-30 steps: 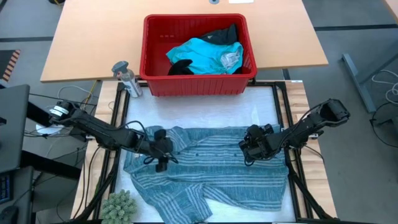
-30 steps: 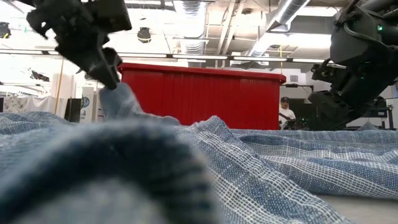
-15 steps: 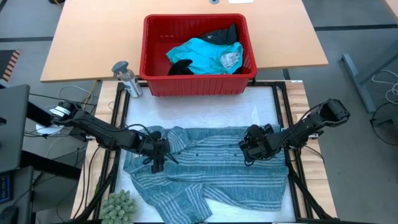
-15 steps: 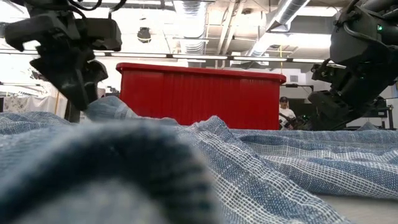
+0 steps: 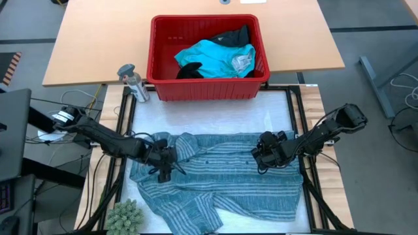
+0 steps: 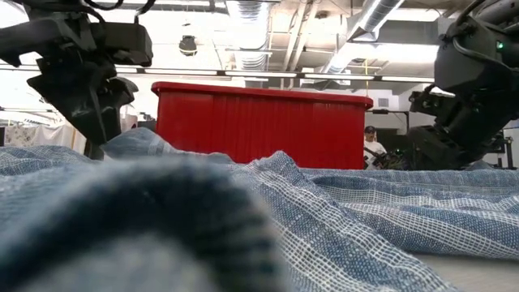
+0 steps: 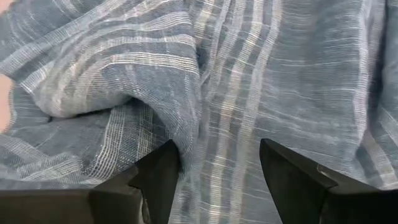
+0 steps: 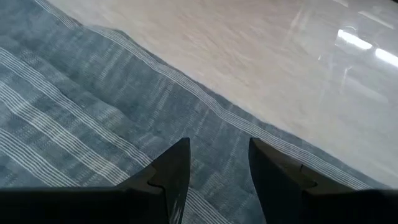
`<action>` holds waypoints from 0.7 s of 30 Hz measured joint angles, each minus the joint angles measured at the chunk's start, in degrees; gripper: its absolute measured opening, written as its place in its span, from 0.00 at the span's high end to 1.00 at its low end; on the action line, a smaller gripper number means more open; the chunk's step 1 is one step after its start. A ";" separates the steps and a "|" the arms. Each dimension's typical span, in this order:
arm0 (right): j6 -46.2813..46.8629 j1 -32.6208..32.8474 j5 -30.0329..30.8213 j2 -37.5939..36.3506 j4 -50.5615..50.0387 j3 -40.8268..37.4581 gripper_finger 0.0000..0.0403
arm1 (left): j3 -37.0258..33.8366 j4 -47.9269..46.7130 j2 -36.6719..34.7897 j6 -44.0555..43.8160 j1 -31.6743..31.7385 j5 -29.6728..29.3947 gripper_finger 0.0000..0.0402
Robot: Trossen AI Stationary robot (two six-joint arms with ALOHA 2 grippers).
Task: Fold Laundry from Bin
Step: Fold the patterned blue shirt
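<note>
A blue-grey striped garment (image 5: 219,179) is lying spread and rumpled across the white-covered bench (image 5: 215,117), filling the half of the work area toward six o'clock in the high view. Behind it, toward twelve o'clock, the red bin (image 5: 160,88) is sitting on the wooden surface with a bright turquoise garment (image 5: 212,59) and black garments (image 5: 232,36) piled inside. A small grey bottle (image 5: 132,81) is standing just beside the bin at its nine o'clock side, and a green spiky plant (image 5: 124,217) is sitting at the cloth's seven o'clock corner.

The left tool (image 5: 164,162) is pressing down near the garment's nine o'clock edge; in its wrist view its fingers (image 7: 158,174) are standing apart, with a raised fold of the striped cloth running between them but nothing pinched. The right tool (image 5: 264,156) is resting low over the garment's three o'clock side; its fingers (image 8: 174,171) are also parted, hovering over flat cloth close to the garment's edge, where bare bench is showing.

In the low view a person (image 6: 373,148) is sitting far off behind the bin.
</note>
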 joint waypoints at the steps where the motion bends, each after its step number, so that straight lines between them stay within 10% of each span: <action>1: -0.13 0.00 -0.01 0.00 -0.09 -0.03 0.54 | 0.00 0.00 0.00 -0.39 -0.31 0.00 0.47; 11: -1.63 0.00 -0.95 0.00 0.00 -0.03 0.54 | 12.51 -14.19 -0.15 3.23 -1.25 -3.99 0.47; 17: -1.67 0.00 -1.30 0.00 -0.01 -0.03 0.54 | 16.84 -19.18 -2.93 3.25 -1.16 -26.82 0.47; 21: -2.09 0.00 -1.39 0.00 -0.09 -0.03 0.54 | 14.73 -24.57 -6.69 -8.06 4.60 -29.15 0.47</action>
